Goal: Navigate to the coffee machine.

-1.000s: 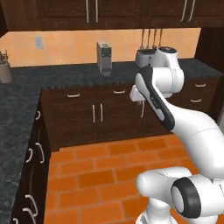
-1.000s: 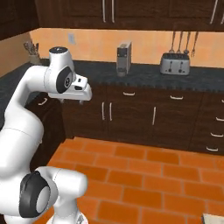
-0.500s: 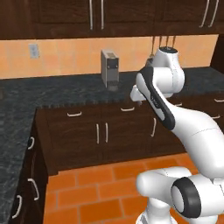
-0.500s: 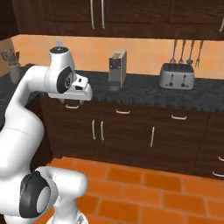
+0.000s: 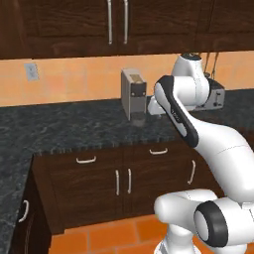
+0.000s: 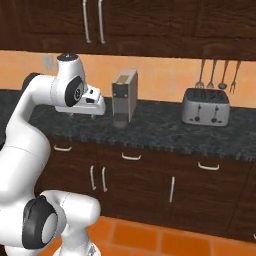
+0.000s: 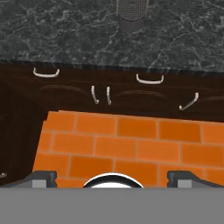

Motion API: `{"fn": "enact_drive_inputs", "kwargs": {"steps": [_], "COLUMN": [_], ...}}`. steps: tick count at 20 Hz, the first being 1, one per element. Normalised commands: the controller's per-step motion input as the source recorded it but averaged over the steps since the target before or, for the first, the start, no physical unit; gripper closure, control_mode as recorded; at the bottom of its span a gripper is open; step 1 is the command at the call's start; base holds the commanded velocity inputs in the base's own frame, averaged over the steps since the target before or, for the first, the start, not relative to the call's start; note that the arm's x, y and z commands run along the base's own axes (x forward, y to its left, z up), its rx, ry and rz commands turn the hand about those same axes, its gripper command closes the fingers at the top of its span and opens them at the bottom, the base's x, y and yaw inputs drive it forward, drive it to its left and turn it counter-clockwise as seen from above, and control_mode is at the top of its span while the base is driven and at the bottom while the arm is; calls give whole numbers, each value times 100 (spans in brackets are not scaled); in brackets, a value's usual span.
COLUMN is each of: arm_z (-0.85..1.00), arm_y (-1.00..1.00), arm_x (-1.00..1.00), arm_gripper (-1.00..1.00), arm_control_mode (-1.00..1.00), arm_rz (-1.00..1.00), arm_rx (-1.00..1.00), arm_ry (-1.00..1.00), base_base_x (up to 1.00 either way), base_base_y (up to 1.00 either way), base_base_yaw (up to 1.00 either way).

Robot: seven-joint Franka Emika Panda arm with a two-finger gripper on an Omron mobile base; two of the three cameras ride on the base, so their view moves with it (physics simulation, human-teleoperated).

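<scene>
Claw (image 7: 112,177) tips sat far apart at the bottom corners of your hand view, so the jaws stood open and held nothing. Below it you had the orange tiled floor (image 7: 131,140), and beyond that the dark wooden base cabinets (image 7: 74,94) with their curved silver handles. In the base views the claw (image 6: 82,114) hung from the white arm (image 5: 198,134) in front of the bench edge, raised above the cabinet fronts and touching nothing.

You could see the coffee machine (image 5: 134,94) standing upright on the dark speckled bench (image 5: 64,126), set back close to the orange backsplash (image 5: 74,79). It was a tall, narrow grey box with a dark front and a dark round base. In the left base view it stood just left of the arm's elbow; in the right base view the coffee machine (image 6: 124,97) stood just right of the hand, near the middle of the picture. In the hand view its dark round base (image 7: 132,13) showed at the top edge, above the bench (image 7: 52,30).

Well to the right of the machine a silver slot toaster (image 6: 206,106) rested on the same bench (image 6: 165,125), with utensils (image 6: 216,75) hanging on the wall above it. Dark upper cabinets (image 6: 150,25) ran overhead. A wall socket (image 5: 31,72) sat on the backsplash well to the left.
</scene>
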Motion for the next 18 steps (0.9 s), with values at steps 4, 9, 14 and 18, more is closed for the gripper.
{"fn": "enact_drive_inputs", "kwargs": {"steps": [4,9,14,18], "arm_z": [0,0,0,0], "arm_y": [0,0,0,0], "arm_x": [0,0,0,0], "arm_gripper": [-100,-100,-100,-100], "arm_control_mode": [100,100,100,100], "arm_rz": [0,0,0,0], "arm_rx": [0,0,0,0], "arm_ry": [0,0,0,0], "base_base_x": [100,99,66,13], "base_base_y": [-17,-21,-19,-12], "base_base_yaw": [0,0,0,0]}}
